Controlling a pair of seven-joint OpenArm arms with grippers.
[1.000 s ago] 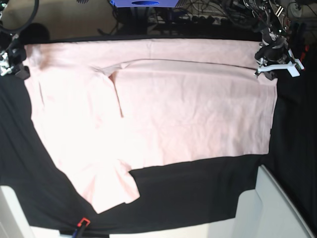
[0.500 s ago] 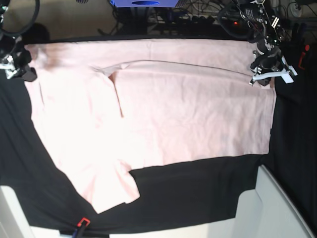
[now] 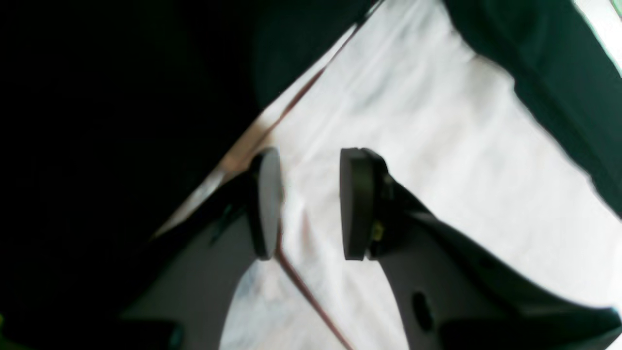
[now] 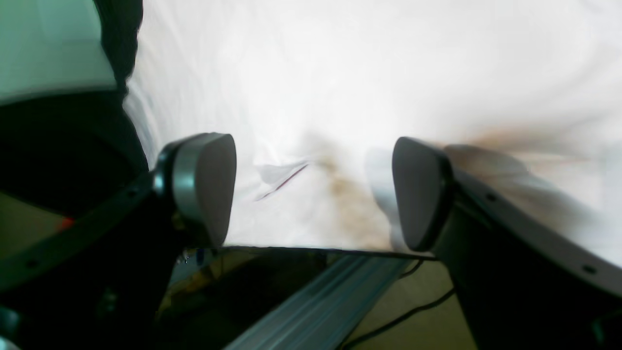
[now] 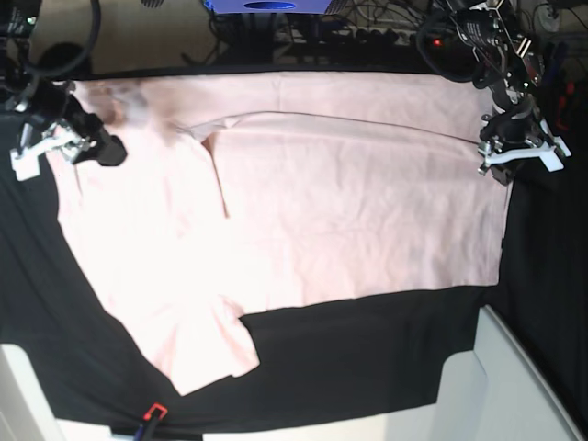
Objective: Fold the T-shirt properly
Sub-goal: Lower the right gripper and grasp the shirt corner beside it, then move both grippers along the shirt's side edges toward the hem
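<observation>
The pale pink T-shirt [image 5: 349, 211] lies spread on the black table cloth, plain side up, its far part folded over and one sleeve [image 5: 207, 354] pointing toward the front. My left gripper [image 5: 503, 163] stands at the shirt's far right corner. In the left wrist view the left gripper [image 3: 308, 204] is open over the T-shirt [image 3: 437, 146], a cloth edge running close by one pad [image 3: 265, 204]. My right gripper [image 5: 92, 147] is at the far left corner. The right wrist view shows the right gripper [image 4: 313, 192] wide open above the T-shirt [image 4: 364, 73], holding nothing.
The black table cloth [image 5: 367, 358] covers the table around the shirt. White blocks stand at the front right [image 5: 514, 386] and front left [image 5: 18, 386]. A red and blue clip [image 5: 152, 413] sits at the front edge. Cables and a blue object [image 5: 266, 5] lie behind the table.
My left gripper has opened off the shirt's right corner and shifted down and to the right. The right arm has moved in over the left corner, where the cloth looks ruffled.
</observation>
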